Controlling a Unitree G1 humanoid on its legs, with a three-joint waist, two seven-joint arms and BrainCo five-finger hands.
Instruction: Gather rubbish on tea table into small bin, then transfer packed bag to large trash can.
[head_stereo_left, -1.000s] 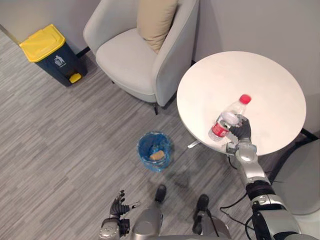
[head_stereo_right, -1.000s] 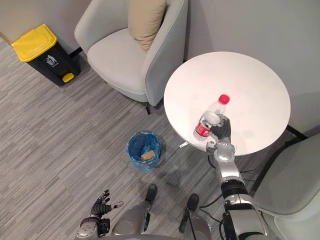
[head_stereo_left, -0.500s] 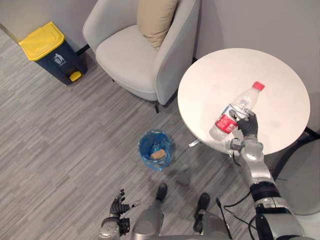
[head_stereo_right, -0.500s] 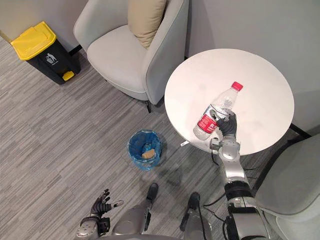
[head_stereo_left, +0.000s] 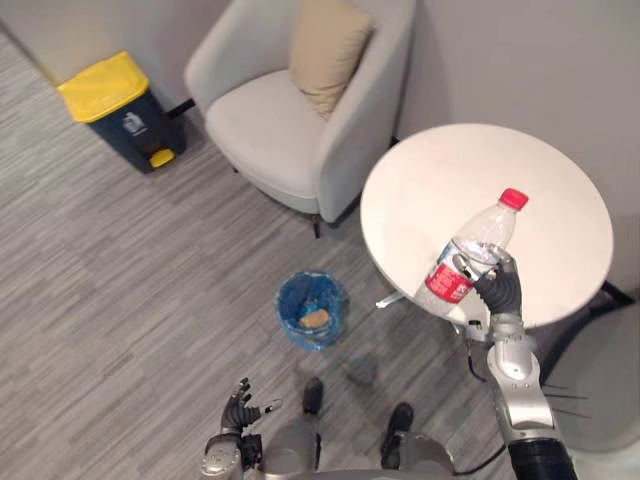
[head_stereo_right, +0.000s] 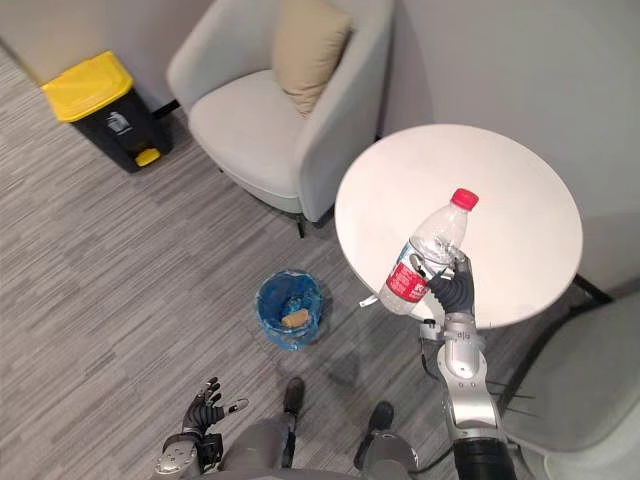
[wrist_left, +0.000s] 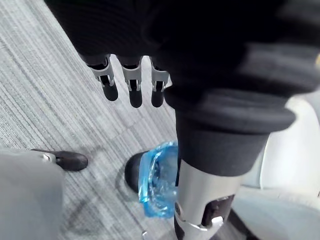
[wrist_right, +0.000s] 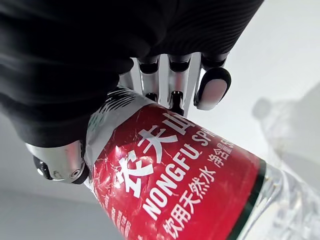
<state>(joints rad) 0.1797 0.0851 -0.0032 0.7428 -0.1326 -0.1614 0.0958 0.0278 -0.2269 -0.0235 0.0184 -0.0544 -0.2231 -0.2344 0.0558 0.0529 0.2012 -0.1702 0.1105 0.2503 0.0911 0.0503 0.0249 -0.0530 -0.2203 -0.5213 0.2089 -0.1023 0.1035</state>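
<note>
Over the round tea table's (head_stereo_left: 440, 170) near edge, the right hand (head_stereo_left: 497, 290) clasps a plastic water bottle (head_stereo_left: 470, 250) tilted red cap up and away, the blue-lined small bin (head_stereo_left: 311, 310) sitting on the floor off to its left, while the left hand (head_stereo_left: 238, 412) hangs low, fingers relaxed.

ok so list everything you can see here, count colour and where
bottle: one, clear with red cap and red label, held tilted over the table's near edge
table: one, white, round, at right
small bin: one, lined with a blue bag, on the floor beside the table
scrap: one, brown, inside the small bin
large trash can: one, dark with yellow lid, far left by the wall
armchair: one, light grey, behind the table
cushion: one, beige, on the armchair
second chair: one, grey, near right
right hand: curled round the bottle
left hand: open, low at left
</note>
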